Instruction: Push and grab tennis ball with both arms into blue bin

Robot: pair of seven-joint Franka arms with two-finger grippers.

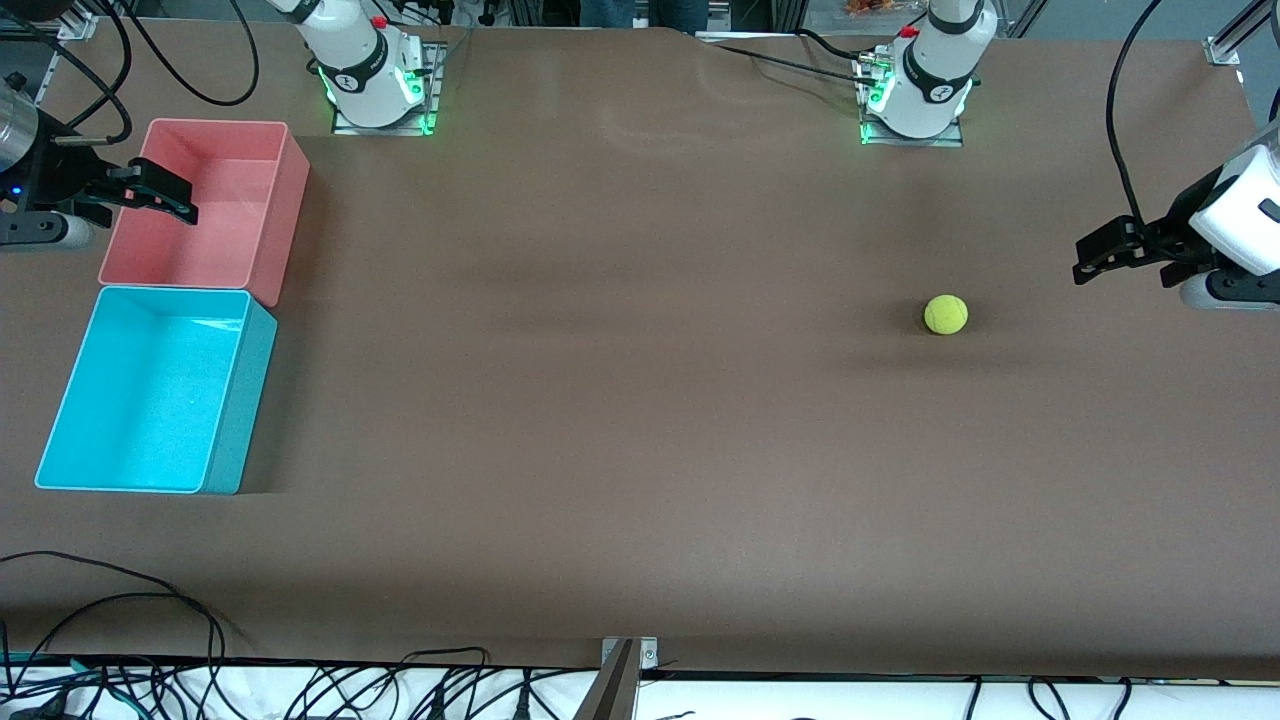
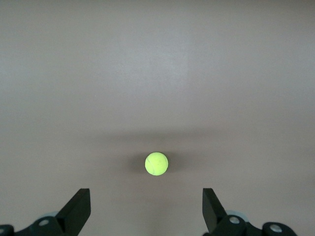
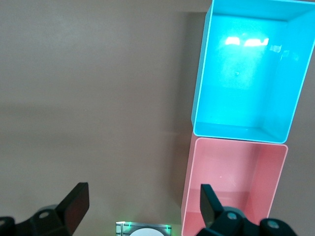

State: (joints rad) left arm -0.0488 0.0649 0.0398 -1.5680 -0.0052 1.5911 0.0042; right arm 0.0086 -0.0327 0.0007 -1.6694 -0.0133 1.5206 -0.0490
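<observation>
A wide brown table [image 1: 620, 420] fills the scene, matte and bare across its middle, with tangled black cables [image 1: 300, 690] along the edge nearest the front camera. At the right arm's end the blue bin [image 1: 150, 395] sits touching the pink bin [image 1: 205, 205], the blue one nearer the front camera; both stand open-topped with nothing inside. The tennis ball [image 1: 945, 314] lies alone on the bare surface toward the left arm's end, well apart from both bins, with open table all around it. The left gripper [image 1: 1095, 258] hangs high over the open table, near the ball but not touching it, its fingers [image 2: 78, 209] spread wide and holding nothing. The right gripper [image 1: 165, 195] is high over the bare table just beside the pink bin, its jaws likewise spread and holding nothing.
</observation>
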